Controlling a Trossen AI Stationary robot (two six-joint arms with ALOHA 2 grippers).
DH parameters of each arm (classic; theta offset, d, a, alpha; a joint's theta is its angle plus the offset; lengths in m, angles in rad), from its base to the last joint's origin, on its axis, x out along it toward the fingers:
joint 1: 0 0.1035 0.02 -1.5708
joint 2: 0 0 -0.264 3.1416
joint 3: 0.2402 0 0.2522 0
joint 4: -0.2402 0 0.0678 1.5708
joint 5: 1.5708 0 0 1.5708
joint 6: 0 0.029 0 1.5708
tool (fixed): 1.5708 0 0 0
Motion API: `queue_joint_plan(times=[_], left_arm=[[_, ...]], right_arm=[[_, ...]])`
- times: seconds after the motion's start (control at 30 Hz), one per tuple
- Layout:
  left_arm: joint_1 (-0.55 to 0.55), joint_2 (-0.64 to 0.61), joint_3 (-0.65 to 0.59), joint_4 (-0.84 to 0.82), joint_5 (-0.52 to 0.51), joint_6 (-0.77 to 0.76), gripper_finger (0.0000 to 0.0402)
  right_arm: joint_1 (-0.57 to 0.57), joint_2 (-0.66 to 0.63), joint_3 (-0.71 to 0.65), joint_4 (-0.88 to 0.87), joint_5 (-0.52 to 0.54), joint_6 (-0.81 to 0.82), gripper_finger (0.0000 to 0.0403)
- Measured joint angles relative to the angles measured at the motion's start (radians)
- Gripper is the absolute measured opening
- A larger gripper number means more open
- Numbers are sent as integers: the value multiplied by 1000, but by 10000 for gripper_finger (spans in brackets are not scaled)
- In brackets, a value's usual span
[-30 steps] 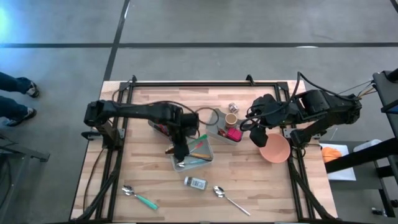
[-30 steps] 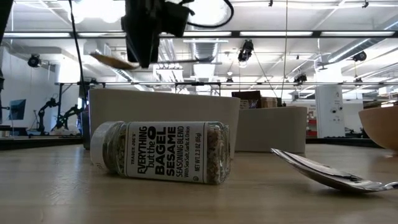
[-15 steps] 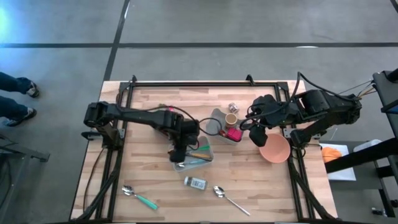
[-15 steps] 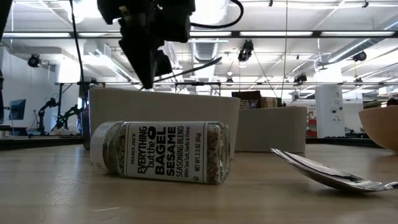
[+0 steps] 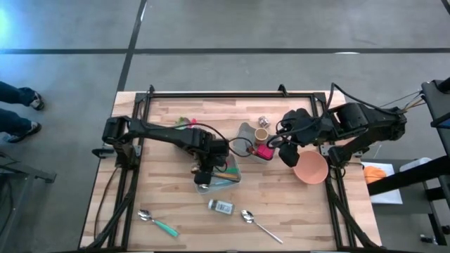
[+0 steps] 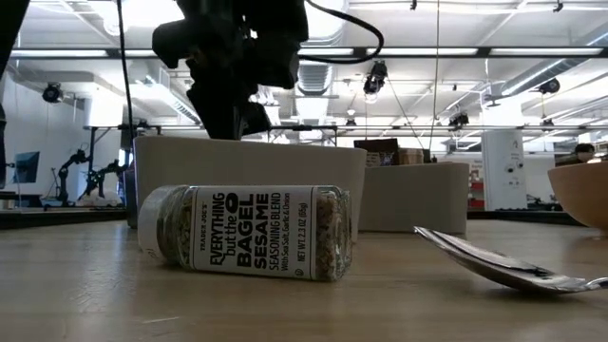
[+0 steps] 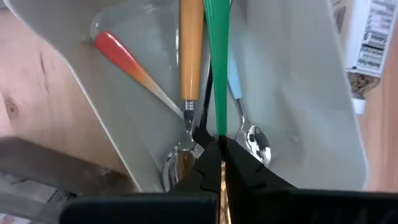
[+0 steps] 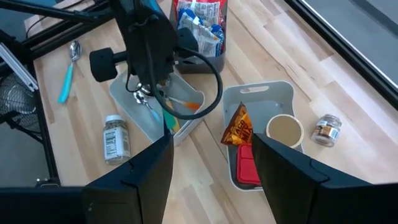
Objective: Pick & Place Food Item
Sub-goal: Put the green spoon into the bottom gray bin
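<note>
Closed left hand (image 7: 219,163), cutlery (image 7: 189,68), grey bin (image 7: 298,112)

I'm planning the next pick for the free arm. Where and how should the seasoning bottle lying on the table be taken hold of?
Grip the seasoning bottle across the middle of its round body, coming straight down from above. It lies on its side on bare wood, apart from the grey bin and the metal spoon, so a pincer probably has room on both sides. Set the fingers across its long axis; the white cap end looks narrower.
</note>
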Motion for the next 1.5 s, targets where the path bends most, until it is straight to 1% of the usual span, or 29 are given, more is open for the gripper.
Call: queue_joint_plan(times=[0.27,0.6,0.77,0.97,1.23,1.3,1.37,1.5], left_arm=[[0,46,1,-3,9,40,0],[-2,137,1,-26,9,88,0],[-3,165,6,-48,-22,105,0],[-4,166,6,-58,-64,121,0],[-3,166,4,-56,-78,131,1],[-3,166,3,-56,-79,131,6],[-3,166,3,-55,-81,135,22],[-2,166,3,-60,-89,138,76]], right_arm=[[0,8,0,0,-1,4,215],[0,8,0,0,-4,11,215],[0,8,0,0,-4,11,215],[0,8,0,0,-4,11,215],[0,8,0,-2,-4,8,215],[0,8,0,-2,-4,8,215],[0,8,0,-2,-4,8,215],[0,8,0,-2,-4,8,215]])
